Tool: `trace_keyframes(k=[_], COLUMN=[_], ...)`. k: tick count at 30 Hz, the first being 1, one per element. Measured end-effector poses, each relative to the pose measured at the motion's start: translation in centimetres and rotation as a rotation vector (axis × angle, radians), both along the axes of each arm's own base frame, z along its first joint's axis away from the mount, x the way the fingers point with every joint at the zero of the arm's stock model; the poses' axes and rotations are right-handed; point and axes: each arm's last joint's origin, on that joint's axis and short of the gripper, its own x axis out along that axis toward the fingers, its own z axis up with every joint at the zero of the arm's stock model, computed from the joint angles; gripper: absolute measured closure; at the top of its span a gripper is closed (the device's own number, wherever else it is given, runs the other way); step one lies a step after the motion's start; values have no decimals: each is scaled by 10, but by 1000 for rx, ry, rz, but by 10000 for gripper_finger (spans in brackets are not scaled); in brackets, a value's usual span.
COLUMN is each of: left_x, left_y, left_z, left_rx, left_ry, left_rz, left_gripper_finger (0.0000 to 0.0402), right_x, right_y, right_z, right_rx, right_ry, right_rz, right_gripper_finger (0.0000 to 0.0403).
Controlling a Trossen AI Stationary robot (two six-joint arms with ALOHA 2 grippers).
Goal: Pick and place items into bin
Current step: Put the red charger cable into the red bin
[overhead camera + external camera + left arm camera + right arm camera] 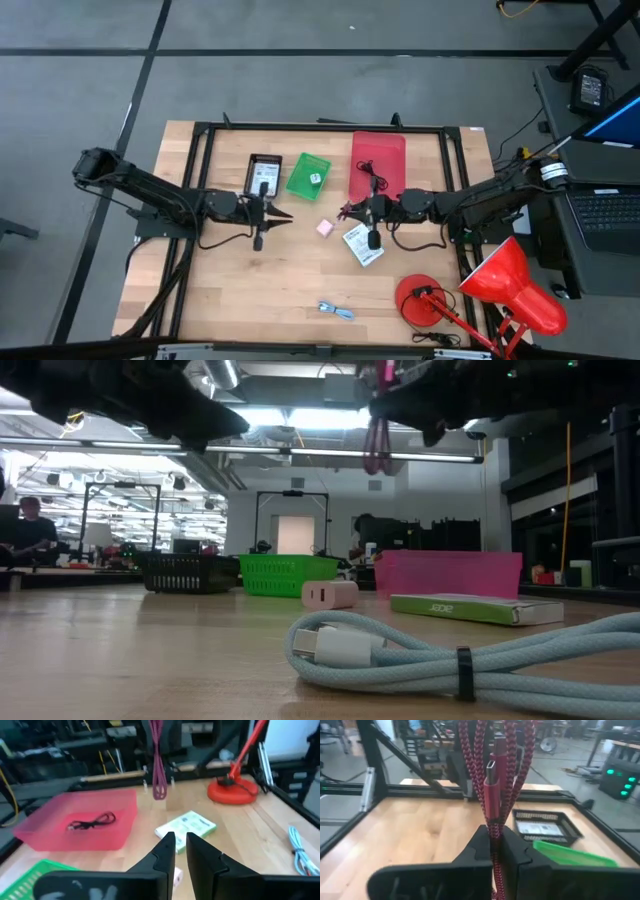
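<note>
My right gripper (352, 210) hovers over the table between the red bin (378, 160) and a white packet (362, 244), shut on a bundled red cord (495, 765). The cord also shows in the low view (378, 440). A black cord (92, 821) lies inside the red bin. My left gripper (283, 213) hangs empty near the black tray (263, 173), its fingers a narrow gap apart (180, 845). A pink cube (324, 228) lies flat on the table between the grippers. The green bin (307, 173) holds a pale die (314, 178). A blue-white cable (336, 311) lies near the front edge. My right gripper pinches several strands of the looped red cord (493, 827) between its two fingers. The fingers come in level from the table's right side. The bundle, its plug (490, 782) (378, 455) sticking up above the fingers, hangs in loops below them, lifted clear of the table.
A red desk lamp (500, 290) stands at the table's near right corner, its base (420, 300) on the wood. The black tray holds a second white packet (263, 175). A dark frame (200, 140) borders the table. Bare wood lies at the near left (230, 290).
</note>
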Motion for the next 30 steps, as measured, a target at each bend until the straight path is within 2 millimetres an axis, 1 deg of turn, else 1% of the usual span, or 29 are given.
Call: trace_keyframes(k=[3, 7, 13, 21, 26, 30], left_x=[-7, -13, -15, -15, -15, -15], left_y=[2, 3, 4, 5, 5, 5], left_z=[-1, 2, -2, -3, -3, -3], left_rx=[-6, -29, -24, -20, -35, -50], left_ry=[-19, -46, -34, -30, -31, -31], left_rz=[4, 8, 44, 64, 67, 70], left_gripper_finger=[366, 370, 368, 368, 370, 369], right_x=[-10, -18, -21, -27, -29, -29], right_y=[-1, -2, -5, -14, -18, -26], right_z=[-1, -4, -4, -13, -13, -13], right_rx=[-3, 20, 30, 25, 11, 58], right_ry=[22, 52, 56, 109, 92, 65], right_rz=[-52, -114, -213, -553, -667, -744], right_gripper_finger=[403, 403, 403, 403, 403, 403])
